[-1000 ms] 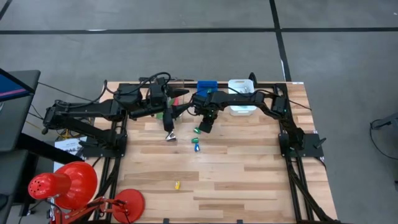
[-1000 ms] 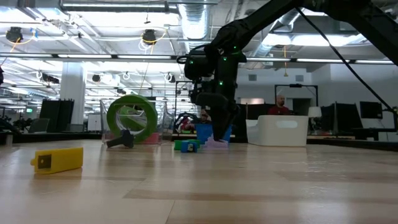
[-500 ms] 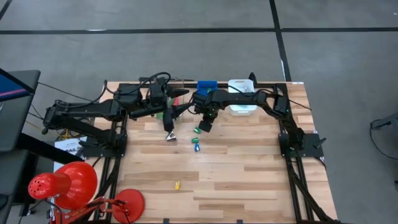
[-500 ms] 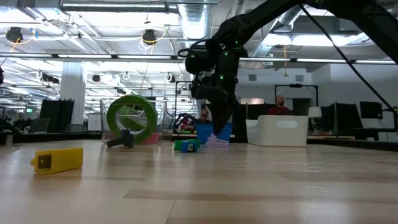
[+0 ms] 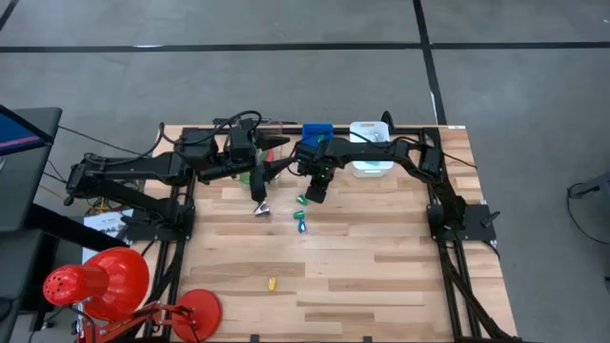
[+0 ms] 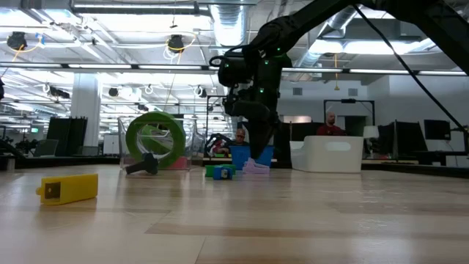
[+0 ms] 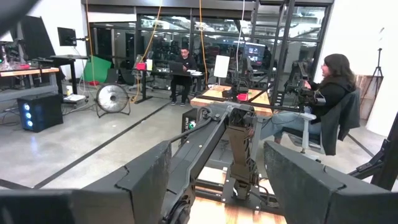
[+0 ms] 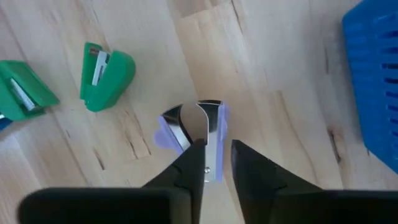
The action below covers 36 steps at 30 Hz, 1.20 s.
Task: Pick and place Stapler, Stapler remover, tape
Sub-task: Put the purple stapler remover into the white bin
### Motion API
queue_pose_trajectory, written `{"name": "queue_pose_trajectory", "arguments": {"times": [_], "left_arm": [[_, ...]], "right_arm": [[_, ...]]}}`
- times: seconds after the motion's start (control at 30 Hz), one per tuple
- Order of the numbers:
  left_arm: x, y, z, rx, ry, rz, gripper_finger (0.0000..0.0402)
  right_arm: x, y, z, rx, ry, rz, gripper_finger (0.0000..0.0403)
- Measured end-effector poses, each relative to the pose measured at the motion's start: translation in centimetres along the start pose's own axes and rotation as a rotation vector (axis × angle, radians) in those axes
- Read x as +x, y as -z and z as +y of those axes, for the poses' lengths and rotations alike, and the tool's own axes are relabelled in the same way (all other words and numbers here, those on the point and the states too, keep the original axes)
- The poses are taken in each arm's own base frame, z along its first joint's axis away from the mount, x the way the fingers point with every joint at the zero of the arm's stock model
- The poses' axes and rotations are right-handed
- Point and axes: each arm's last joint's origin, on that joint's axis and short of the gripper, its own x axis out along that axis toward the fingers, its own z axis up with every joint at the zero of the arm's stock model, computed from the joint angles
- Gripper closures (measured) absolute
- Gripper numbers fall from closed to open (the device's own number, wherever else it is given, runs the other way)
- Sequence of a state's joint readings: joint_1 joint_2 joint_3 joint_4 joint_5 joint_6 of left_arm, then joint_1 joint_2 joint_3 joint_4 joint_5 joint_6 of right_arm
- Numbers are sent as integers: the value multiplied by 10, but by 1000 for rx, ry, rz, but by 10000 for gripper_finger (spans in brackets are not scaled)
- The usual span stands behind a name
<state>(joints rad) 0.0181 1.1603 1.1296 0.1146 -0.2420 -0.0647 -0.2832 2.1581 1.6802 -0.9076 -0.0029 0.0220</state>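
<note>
A lavender and silver stapler remover (image 8: 198, 130) lies flat on the wooden table (image 5: 362, 267), also seen in the low view (image 6: 256, 167). My right gripper (image 8: 217, 149) (image 5: 315, 191) points down over it, open by a narrow gap, with one silver arm of the remover between its fingertips. A small green stapler (image 8: 106, 74) lies close by, and a second green one (image 8: 22, 93) lies beyond it. A green tape roll (image 6: 155, 139) stands on its edge farther left. My left gripper (image 7: 217, 158) waits raised and level, open with nothing in it. My right gripper comes at the stapler remover from above, fingers pointing down and running along one silver arm (image 8: 212, 140). One fingertip (image 8: 193, 155) overlaps that arm, and bare wood shows beside the other. Whether either finger touches it, I cannot tell. The remover rests on the table.
A blue bin (image 5: 317, 131) and a white bin (image 5: 370, 152) stand at the table's far edge, just beyond my right gripper. A yellow piece (image 5: 272, 283) lies alone near the front. A dark item (image 6: 143, 165) lies at the foot of the tape roll.
</note>
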Motion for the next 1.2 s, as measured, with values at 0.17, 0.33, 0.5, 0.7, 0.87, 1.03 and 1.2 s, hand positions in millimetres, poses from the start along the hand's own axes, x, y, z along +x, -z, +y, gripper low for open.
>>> {"name": "queue_pose_trajectory", "arguments": {"times": [0.17,0.33,0.5,0.7,0.87,1.03,1.2], "left_arm": [[0,0,0,0,0,0,156],[0,0,0,0,0,0,156],[0,0,0,0,0,0,156],[0,0,0,0,0,-1,156],[0,0,0,0,0,0,156],[0,0,0,0,0,0,156],[0,0,0,0,0,0,156]], "right_arm": [[-6,-2,0,-7,-4,-34,287],[-6,-3,0,-23,-5,-40,249],[-5,-5,0,-31,-8,-59,229],[-5,-6,-4,-23,-6,-72,233],[-5,-6,-6,-19,-5,-71,256],[-5,-6,-8,-37,-28,-69,274],[-5,-6,-7,-39,-30,-77,282]]}}
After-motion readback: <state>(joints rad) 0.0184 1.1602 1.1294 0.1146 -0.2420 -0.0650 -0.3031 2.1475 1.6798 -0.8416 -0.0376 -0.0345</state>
